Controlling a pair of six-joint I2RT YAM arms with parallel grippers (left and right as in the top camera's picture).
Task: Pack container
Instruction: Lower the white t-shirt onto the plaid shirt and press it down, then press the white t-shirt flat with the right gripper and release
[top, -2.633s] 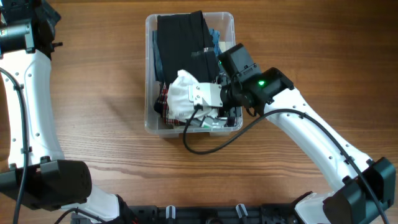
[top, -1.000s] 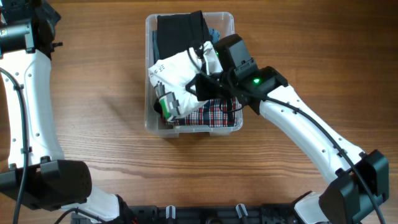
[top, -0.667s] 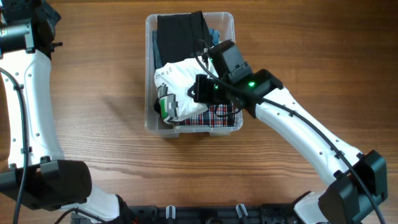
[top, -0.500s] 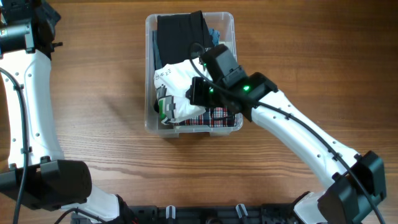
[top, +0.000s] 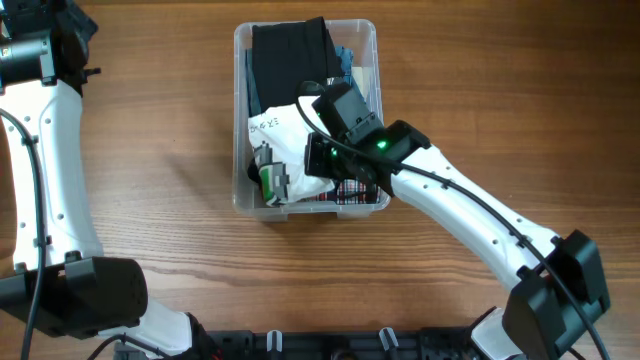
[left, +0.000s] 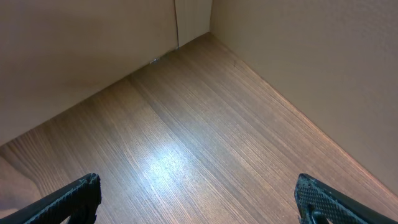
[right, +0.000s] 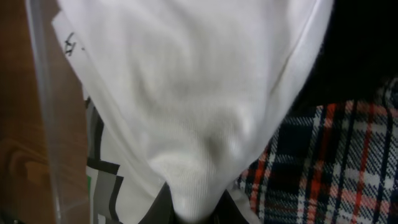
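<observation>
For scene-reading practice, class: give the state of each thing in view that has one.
container: upright, lidless, holding clothes.
white garment: pinched, draped inside the container.
black garment: folded flat inside.
plaid garment: partly covered by the white garment.
right gripper: shut on the white garment.
left gripper: open, empty.

Container (top: 241, 120): clear plastic bin, rect. w/ rounded corners and thick rim, upright, open-topped. Sat far-centre on table (top: 170, 130), long side running near–far. Approx. full of clothes (top: 290, 60), visible thru its walls.
</observation>
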